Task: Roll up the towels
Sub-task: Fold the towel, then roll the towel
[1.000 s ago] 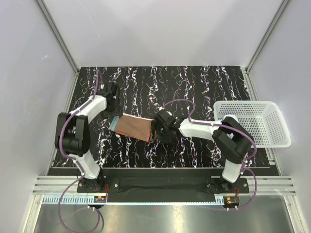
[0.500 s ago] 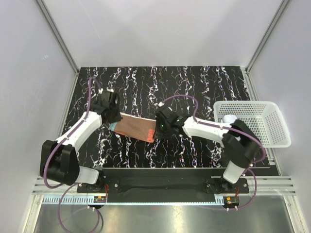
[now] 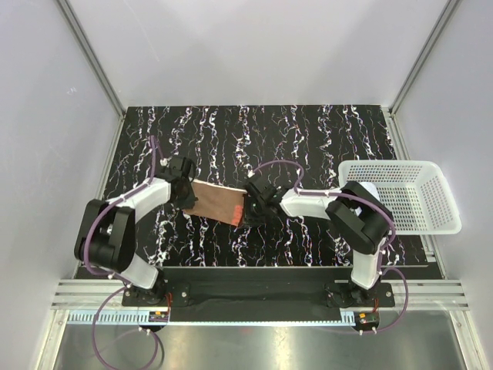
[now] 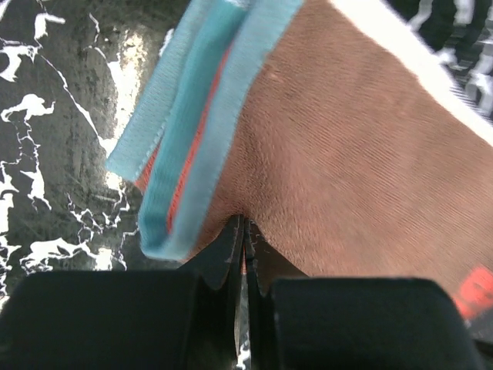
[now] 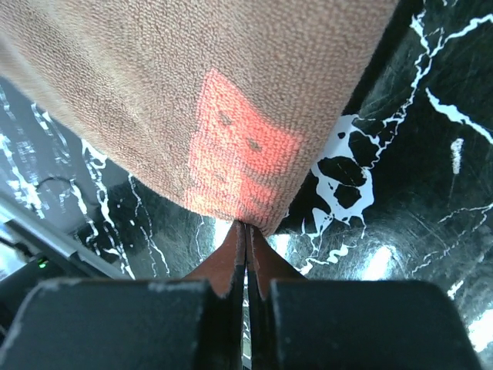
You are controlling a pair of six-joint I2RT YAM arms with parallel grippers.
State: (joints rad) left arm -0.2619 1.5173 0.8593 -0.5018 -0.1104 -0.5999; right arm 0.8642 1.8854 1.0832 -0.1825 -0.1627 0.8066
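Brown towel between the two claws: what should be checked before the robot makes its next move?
1. Left gripper shut on the towel edge: ok.
2. Right gripper shut on the opposite corner: ok.
3. Towel spread out between them: ok.
4. Towel rolled: not ok, it is flat.
5. Towel lifted off the table: cannot tell.
6. Basket apart from the towel: ok.

Towel (image 3: 216, 202) on table (image 3: 308, 131) centre, basket (image 3: 397, 163) far right
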